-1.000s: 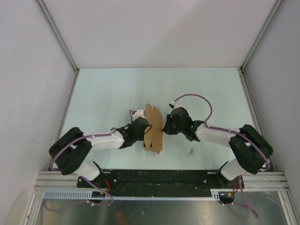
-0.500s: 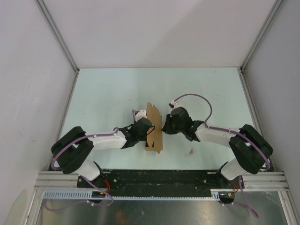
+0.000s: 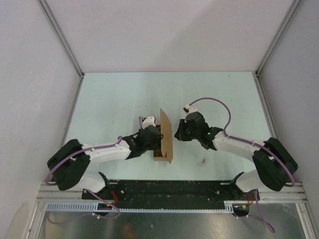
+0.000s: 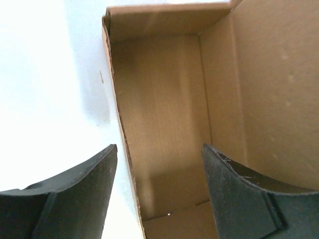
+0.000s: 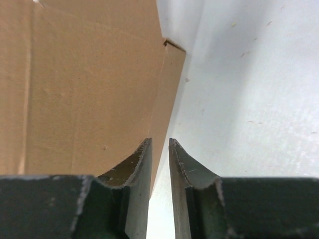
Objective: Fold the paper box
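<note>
The paper box (image 3: 166,137) is a brown cardboard piece standing partly folded on the table between my two grippers. My left gripper (image 3: 152,138) is at its left side. In the left wrist view this gripper (image 4: 159,147) is wide open, and the box's (image 4: 164,99) thin side wall edge runs between the fingers untouched, its hollow inside showing. My right gripper (image 3: 177,133) is at the box's right face. In the right wrist view its jaws (image 5: 160,141) stand a narrow gap apart with bare table showing through, and the cardboard panel (image 5: 89,84) lies just beyond the left finger (image 5: 139,169).
The pale green table (image 3: 114,99) is walled by white panels at the back and both sides. A black base rail (image 3: 169,191) runs along the near edge. A small dark mark (image 3: 203,161) sits on the table right of the box.
My left gripper has opened wider and stayed at the box's left wall. The right jaws have parted slightly. The cardboard now stands more upright and narrower.
</note>
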